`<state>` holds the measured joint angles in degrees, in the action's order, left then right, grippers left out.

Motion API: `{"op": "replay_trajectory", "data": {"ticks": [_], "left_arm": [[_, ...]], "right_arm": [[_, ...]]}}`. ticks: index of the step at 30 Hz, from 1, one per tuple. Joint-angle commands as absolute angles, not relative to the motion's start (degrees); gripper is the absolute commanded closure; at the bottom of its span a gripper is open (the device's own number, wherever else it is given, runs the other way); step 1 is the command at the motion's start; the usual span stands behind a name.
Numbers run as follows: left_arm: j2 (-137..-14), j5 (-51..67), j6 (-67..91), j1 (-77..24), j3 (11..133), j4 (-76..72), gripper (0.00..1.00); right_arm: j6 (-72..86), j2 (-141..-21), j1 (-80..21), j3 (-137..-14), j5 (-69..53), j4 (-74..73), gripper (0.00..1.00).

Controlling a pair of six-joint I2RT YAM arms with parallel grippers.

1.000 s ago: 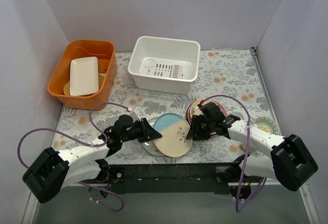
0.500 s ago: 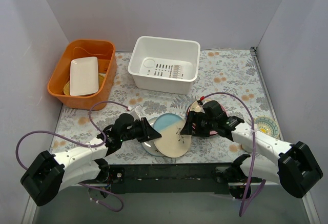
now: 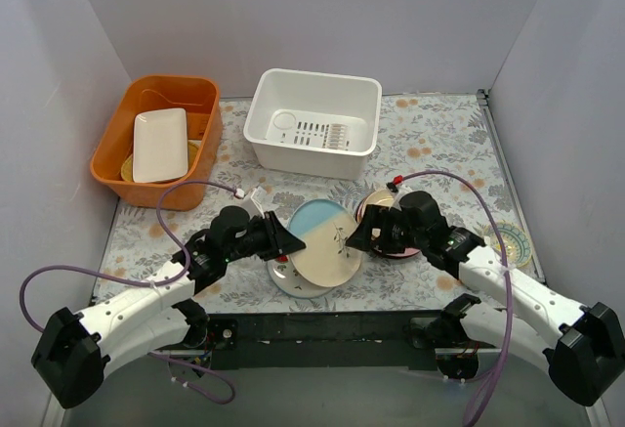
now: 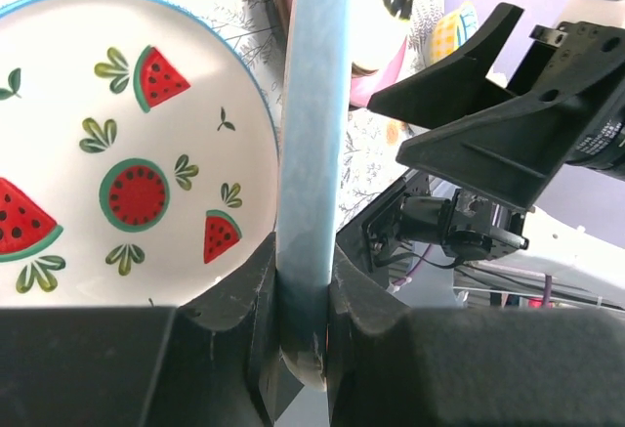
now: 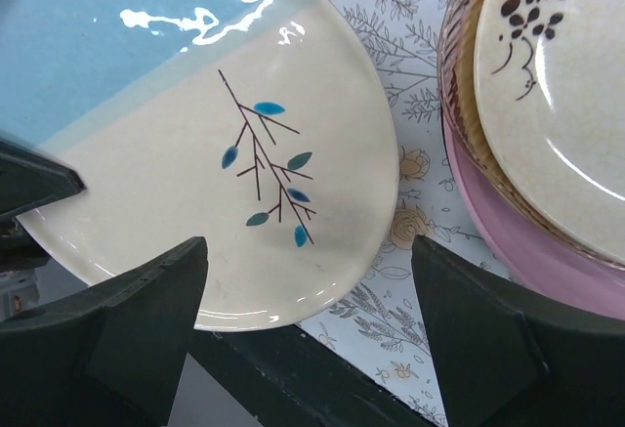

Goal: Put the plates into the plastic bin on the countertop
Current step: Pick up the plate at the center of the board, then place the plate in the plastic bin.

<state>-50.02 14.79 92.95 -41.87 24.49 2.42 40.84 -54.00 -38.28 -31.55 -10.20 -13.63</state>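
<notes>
Plates lie grouped at the near side of the bench (image 3: 439, 144), and none is in the plastic bin (image 3: 308, 158), which stands well apart at the back with its slotted floor bare. The left tool (image 3: 285, 243) is pinching the left rim of the cream-and-blue plate (image 3: 322, 243), its fingers pressed onto the blue edge. That plate is tilted above the watermelon plate (image 4: 137, 183); whether its lower edge touches anything cannot be told. The right tool (image 3: 356, 239) hovers at the plate's right side with its fingers spread wide, gripping nothing. Just to its right, a tan plate (image 5: 566, 105) with dark flowers sits on a pink plate (image 5: 508, 241).

The step in hand looks like the first pick-up. Next, the right tool would probably need to close on the free rim, or back away, so the plate can be carried over the bin's front wall and lowered flat.

The bench is pale, printed with grey ferns and small orange flowers. An orange tub (image 3: 112, 168) holding a white dish (image 3: 161, 144) stands at the back left, and plain lavender walls (image 3: 293, 17) enclose three sides.
</notes>
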Motion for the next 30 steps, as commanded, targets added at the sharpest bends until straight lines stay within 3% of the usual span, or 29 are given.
{"op": "replay_trajectory", "data": {"ticks": [1, 9, 30], "left_arm": [[-46.7, 14.8, 91.5, -42.0, 31.9, -0.4, 1.0], [-46.6, 12.5, 89.1, -42.0, 39.1, 5.7, 1.0], [-62.5, 13.3, 83.1, -37.8, 59.1, 8.4, 1.0]], "right_arm": [[39.5, -49.9, -38.5, -33.8, -7.0, -13.4, 0.07], [40.2, -45.0, -38.5, -34.3, -5.5, -12.3, 0.06], [38.8, -37.5, -38.5, -37.4, -0.4, -16.3, 0.03]]}}
